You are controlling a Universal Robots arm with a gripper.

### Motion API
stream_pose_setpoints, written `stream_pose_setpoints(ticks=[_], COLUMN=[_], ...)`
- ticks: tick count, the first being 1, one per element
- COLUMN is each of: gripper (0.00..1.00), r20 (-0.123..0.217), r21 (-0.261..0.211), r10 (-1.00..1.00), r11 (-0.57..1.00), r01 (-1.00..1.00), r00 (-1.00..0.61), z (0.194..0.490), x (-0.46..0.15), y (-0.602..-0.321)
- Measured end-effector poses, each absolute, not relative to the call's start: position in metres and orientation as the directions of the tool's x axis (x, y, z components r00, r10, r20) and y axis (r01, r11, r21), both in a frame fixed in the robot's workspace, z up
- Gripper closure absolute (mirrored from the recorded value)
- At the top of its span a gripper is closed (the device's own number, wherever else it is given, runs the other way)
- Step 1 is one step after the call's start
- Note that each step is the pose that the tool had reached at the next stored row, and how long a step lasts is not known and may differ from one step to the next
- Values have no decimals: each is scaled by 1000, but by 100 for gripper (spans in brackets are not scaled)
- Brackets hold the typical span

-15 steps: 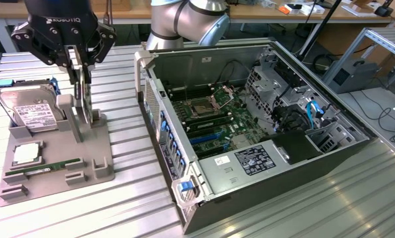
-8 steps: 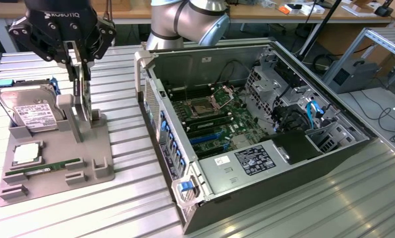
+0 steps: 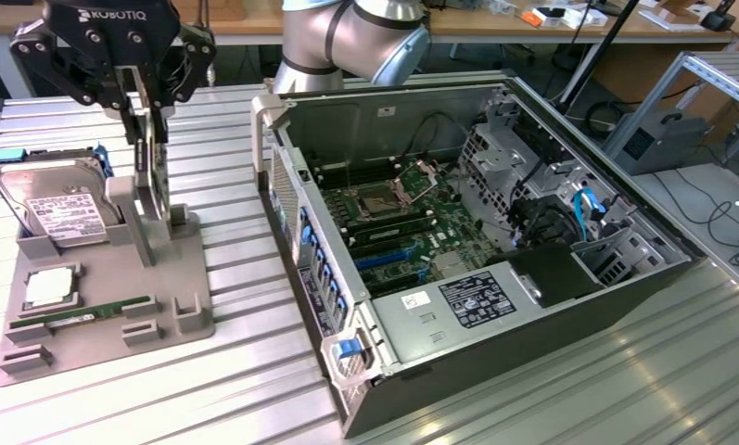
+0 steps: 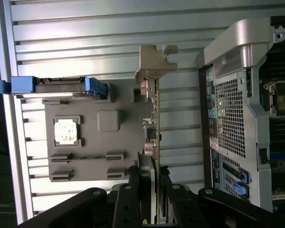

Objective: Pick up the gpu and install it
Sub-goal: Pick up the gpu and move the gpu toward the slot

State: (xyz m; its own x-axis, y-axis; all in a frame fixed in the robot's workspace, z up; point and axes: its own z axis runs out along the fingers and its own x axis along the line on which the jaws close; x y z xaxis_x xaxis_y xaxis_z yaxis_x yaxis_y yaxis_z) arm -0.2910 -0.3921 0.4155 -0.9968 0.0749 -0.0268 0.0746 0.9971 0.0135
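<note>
By the exterior view, keep the gpu (image 3: 150, 190) straight up above its grey holder (image 3: 159, 278) on the bench (image 3: 530, 389), with the pincer (image 3: 147, 134) clamped on its top edge. By the wrist view, hold it square between the fingers (image 4: 135, 190), minding the silver bracket (image 4: 154, 59).

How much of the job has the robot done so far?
Done: the hand is at the gpu, which is held up above the gray holder.
In hand: the hand seems to clamp the card from both sides, and the card's bottom edge looks clear of the holder.
Left: the gpu is not yet in the open computer case.
</note>
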Motion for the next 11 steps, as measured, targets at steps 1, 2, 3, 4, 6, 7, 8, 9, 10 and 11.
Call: stream_pose_setpoints(ticks=[1, 2, 3, 4, 6, 7, 8, 9, 10, 11], gripper=[73, 73, 73, 73, 73, 73, 73, 73, 73, 73], r20=[-27, -27, -27, -27, -27, -27, -27, -27, -27, -27], r21=[14, 14, 14, 14, 14, 14, 14, 14, 14, 14], r10=[75, 75, 75, 75, 75, 75, 75, 75, 75, 75], r11=[997, 997, 997, 997, 997, 997, 997, 997, 997, 997], r01=[75, 75, 75, 75, 75, 75, 75, 75, 75, 75], r00=[-997, -997, -997, -997, -997, -997, -997, -997, -997, -997], z=[417, 418, 418, 420, 422, 423, 424, 425, 426, 427], x=[-291, -291, -291, -291, -291, -291, -291, -291, -291, -291], y=[-392, -392, -392, -392, -392, -392, -392, -392, -392, -392])
